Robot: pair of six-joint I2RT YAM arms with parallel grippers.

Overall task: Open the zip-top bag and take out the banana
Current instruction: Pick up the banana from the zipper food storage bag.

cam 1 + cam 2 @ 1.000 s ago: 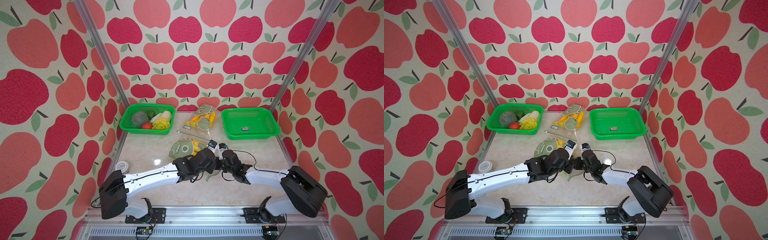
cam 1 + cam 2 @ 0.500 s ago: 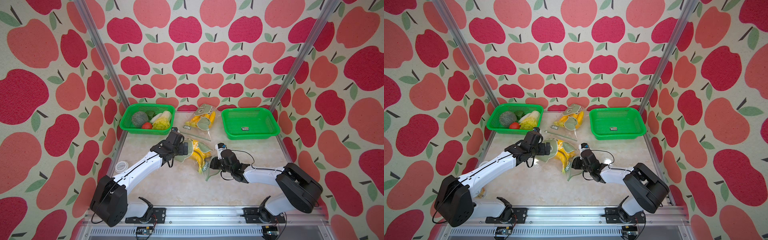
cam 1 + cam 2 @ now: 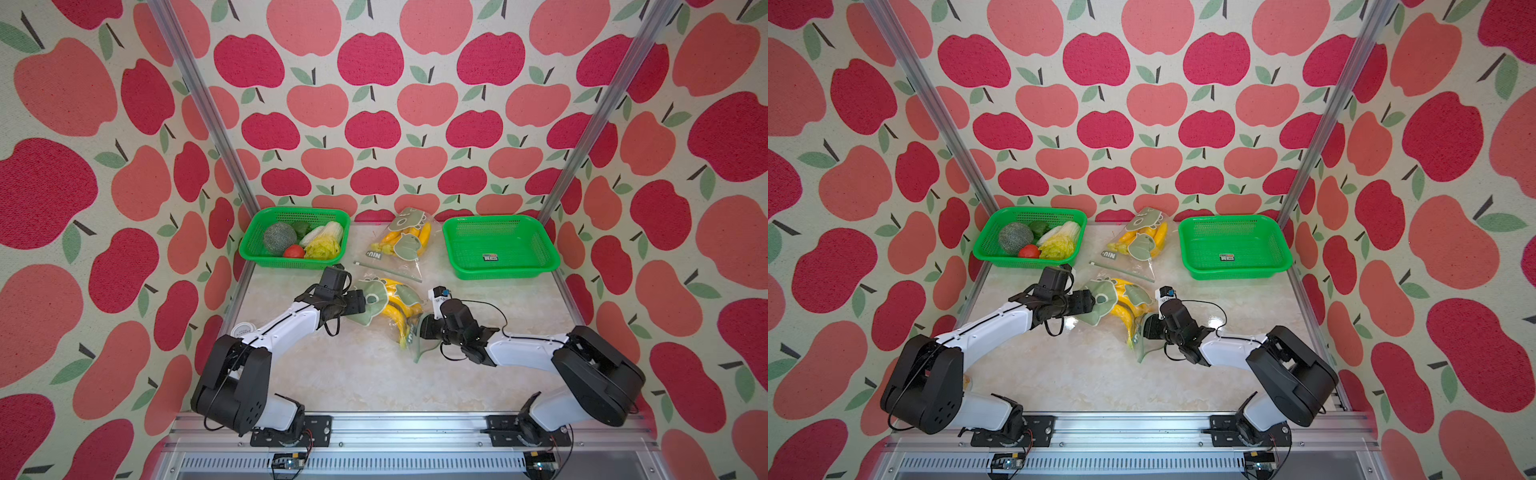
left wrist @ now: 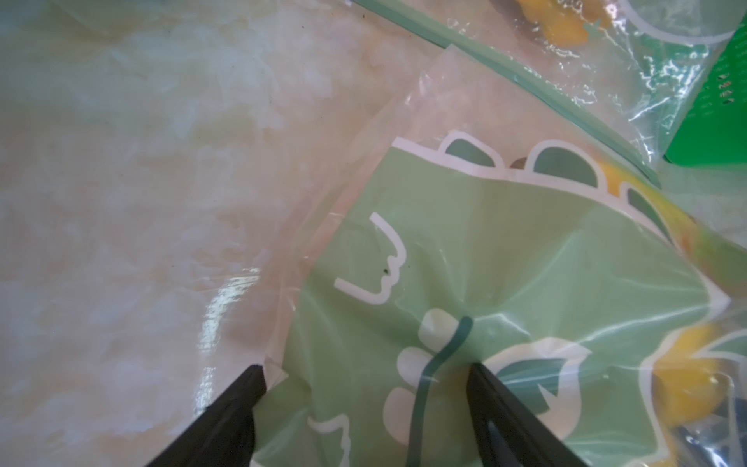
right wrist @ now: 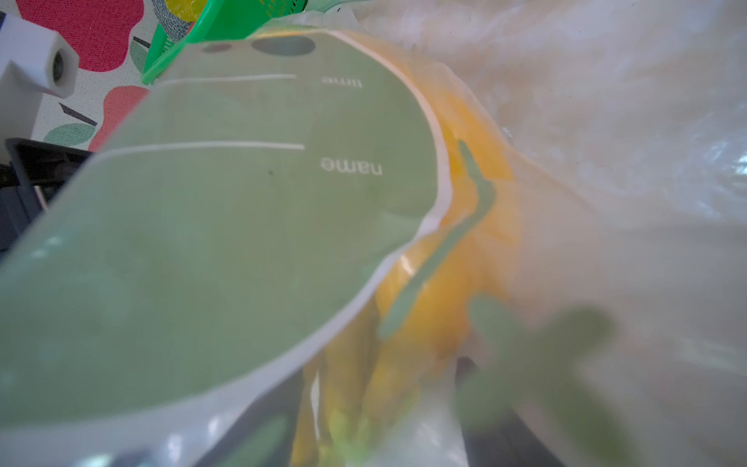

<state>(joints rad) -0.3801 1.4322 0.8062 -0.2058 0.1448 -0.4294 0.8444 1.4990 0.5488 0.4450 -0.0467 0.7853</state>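
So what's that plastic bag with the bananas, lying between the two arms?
The bag is clear, crinkly plastic printed with pale green cartoon patches, one reading "name". Yellow bananas sit inside. It lies slantwise on the marble-look table. The left gripper straddles one corner, jaws apart; the right gripper meets its near end, though any grip there is hidden. A similar second bag lies just behind.

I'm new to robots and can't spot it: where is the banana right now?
In both top views the banana lies mid-table inside the nearer zip-top bag, between the left gripper and the right gripper.
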